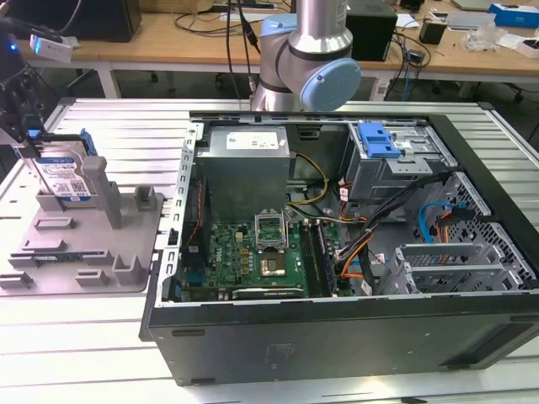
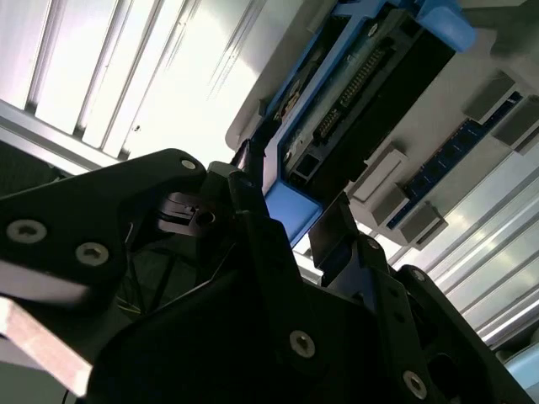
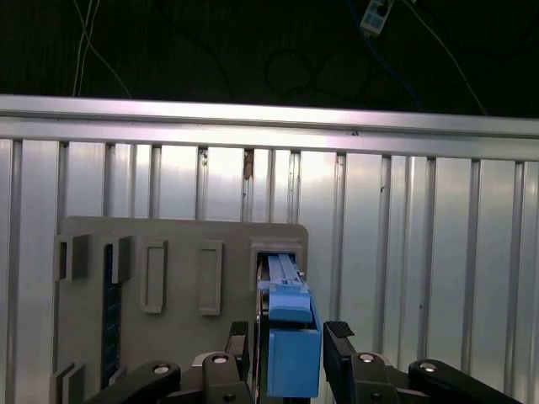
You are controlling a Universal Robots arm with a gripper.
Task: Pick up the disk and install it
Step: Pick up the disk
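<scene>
Disk (image 1: 63, 172) (image 3: 290, 353) (image 2: 370, 84) stood upright on edge in the grey tray (image 1: 93, 252) at the exterior view's left, well apart from the open computer case (image 1: 337, 328); tray and case both sat on the slatted metal table (image 1: 84, 337). Gripper (image 1: 34, 143) (image 3: 290, 332) (image 2: 290, 215) was at the disk's top edge, straddling its blue frame in both wrist views; couldn't tell whether it was clamped on or just loose around it.
</scene>
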